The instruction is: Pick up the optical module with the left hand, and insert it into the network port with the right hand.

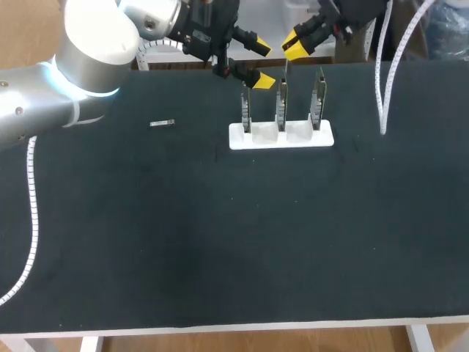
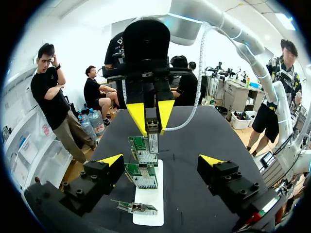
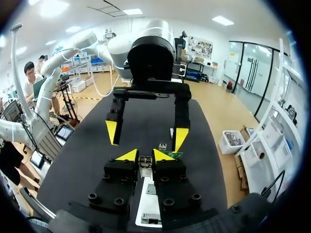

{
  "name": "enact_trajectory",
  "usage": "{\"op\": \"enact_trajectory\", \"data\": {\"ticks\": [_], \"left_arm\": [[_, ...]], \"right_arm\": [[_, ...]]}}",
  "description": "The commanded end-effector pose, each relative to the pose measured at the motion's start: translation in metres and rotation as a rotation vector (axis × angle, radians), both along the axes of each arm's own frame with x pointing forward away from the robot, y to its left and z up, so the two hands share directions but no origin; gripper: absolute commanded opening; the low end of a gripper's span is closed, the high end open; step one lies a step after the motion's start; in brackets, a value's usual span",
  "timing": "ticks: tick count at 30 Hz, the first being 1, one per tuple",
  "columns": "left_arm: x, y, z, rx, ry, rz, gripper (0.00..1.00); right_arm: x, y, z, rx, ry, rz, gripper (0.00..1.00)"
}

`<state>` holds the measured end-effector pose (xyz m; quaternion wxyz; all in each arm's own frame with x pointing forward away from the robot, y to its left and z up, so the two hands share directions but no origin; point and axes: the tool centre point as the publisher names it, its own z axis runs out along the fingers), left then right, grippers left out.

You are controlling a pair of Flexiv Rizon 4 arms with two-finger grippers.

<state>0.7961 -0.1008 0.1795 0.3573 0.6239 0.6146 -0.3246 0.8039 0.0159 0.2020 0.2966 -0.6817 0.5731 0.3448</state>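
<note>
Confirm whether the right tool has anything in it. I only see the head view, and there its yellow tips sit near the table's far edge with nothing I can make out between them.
Observer: Yes. The right wrist view shows the right tool shut on a small optical module, pinched between its tips.
Operator: And the left tool?
Observer: Open. In its own wrist view the left tool has its fingers wide apart, gripping nothing.
Operator: Where is the module over the boards?
Observer: It is held up over the middle board in the white holder; whether it has entered a port I cannot tell.
</note>
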Motion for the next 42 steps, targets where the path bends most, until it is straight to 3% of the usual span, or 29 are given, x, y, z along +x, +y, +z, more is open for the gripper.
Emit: {"op": "enact_trajectory", "data": {"ticks": [1,28,42], "left_arm": [[-0.001,0.0,0.0,-0.001,-0.003,0.001,1.0],[-0.001,0.0,0.0,-0.001,-0.003,0.001,1.0],[-0.001,0.0,0.0,-0.001,-0.003,0.001,1.0]], "right_arm": [[0.007,0.0,-0.002,-0.002,0.029,0.023,0.0],[0.005,0.0,-0.023,-0.004,0.076,0.028,0.0],[0.013,0.003,-0.02,-0.004,0.067,0.03,0.0]]}}
